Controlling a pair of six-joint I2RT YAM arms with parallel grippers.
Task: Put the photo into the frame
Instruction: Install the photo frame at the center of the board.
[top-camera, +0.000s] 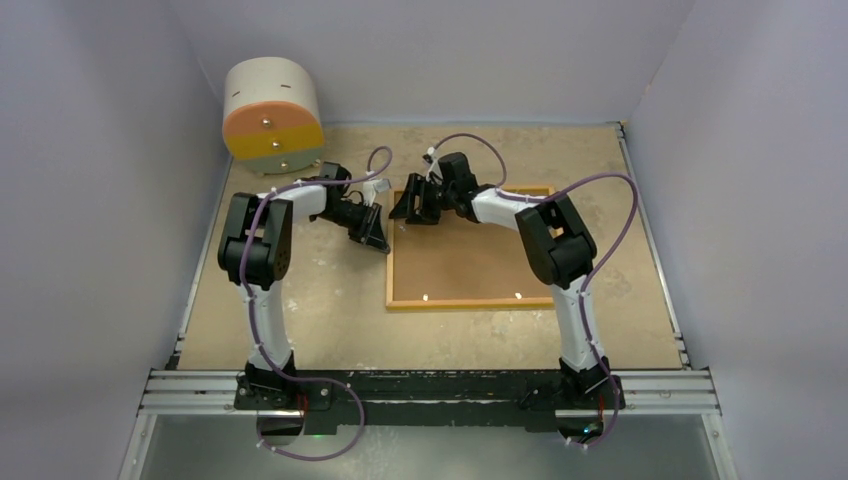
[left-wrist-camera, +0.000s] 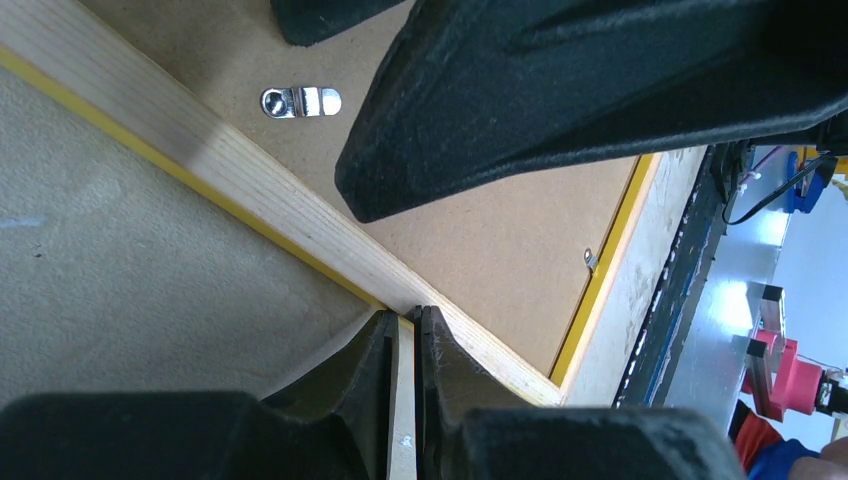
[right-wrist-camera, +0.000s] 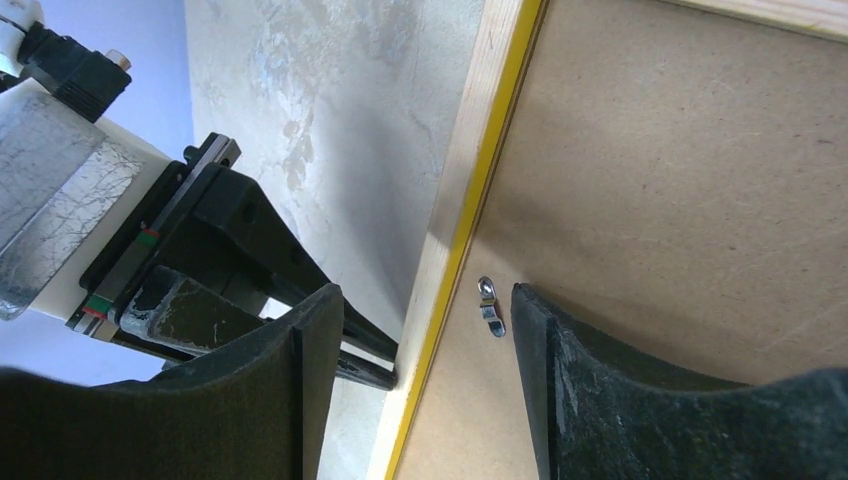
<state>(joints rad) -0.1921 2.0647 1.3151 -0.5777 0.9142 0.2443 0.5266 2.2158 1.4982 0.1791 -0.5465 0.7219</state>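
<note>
The frame (top-camera: 470, 302) lies face down on the table, its wood-coloured back rim up and a yellow edge showing. A plain brown backing board (top-camera: 470, 255) fills it. The photo is not visible in any view. My left gripper (top-camera: 375, 240) is shut to a narrow slit, with its tips (left-wrist-camera: 405, 318) against the outer side of the frame's left rim (left-wrist-camera: 250, 180). My right gripper (top-camera: 415, 208) is open and empty over the frame's far left corner. It straddles the rim (right-wrist-camera: 470, 170), and its gap (right-wrist-camera: 425, 292) sits beside a small metal clip (right-wrist-camera: 488, 305).
A pale cylinder (top-camera: 270, 112) with an orange, yellow and green face stands at the back left. Small metal clips (left-wrist-camera: 300, 101) sit along the backing board's edges. Grey walls close in on both sides, and the arms' rail (top-camera: 430, 392) runs along the near edge.
</note>
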